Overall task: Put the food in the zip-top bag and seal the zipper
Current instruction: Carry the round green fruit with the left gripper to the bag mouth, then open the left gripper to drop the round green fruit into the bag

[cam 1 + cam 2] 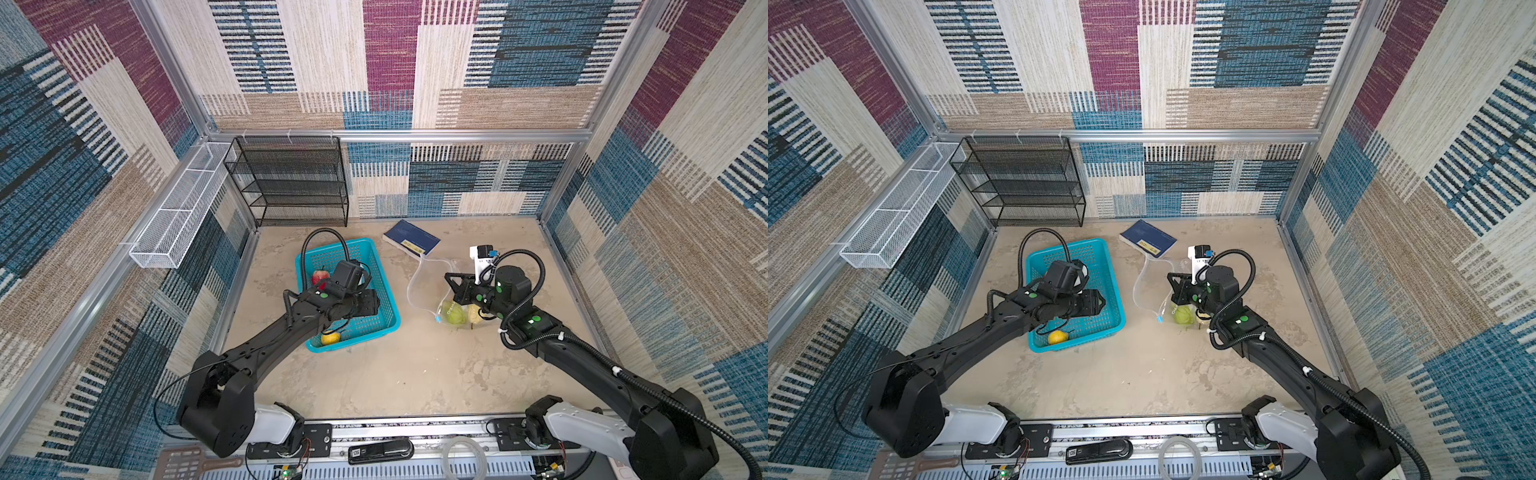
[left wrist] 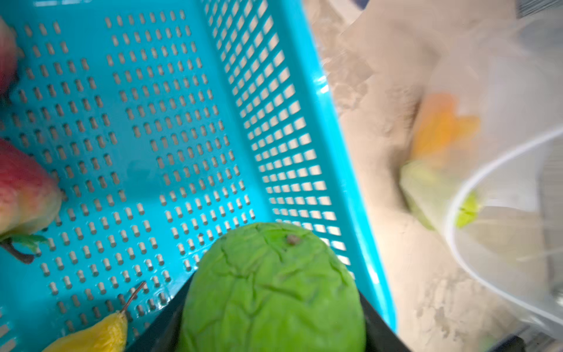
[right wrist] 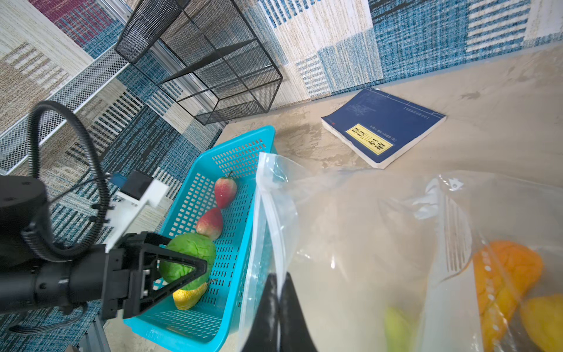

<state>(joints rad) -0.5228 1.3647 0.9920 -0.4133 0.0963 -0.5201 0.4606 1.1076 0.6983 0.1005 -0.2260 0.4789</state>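
While the bag (image 3: pixel 350 228), orange piece (image 3: pixel 505 274) already inside, is held open by the right end effector (image 3: pixel 278 304) pinched on its unsealed zipper (image 3: pixel 269 207), a green ball (image 2: pixel 274 289) is gripped by the left end effector (image 3: pixel 195 262) in the basket (image 2: pixel 304 122), three more fruits (image 3: pixel 225 189) lying there.

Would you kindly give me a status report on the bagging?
Left gripper shut on green ball, over teal basket. Right gripper pinching rim of zip-top bag, mouth open. Basket wall between ball and bag.
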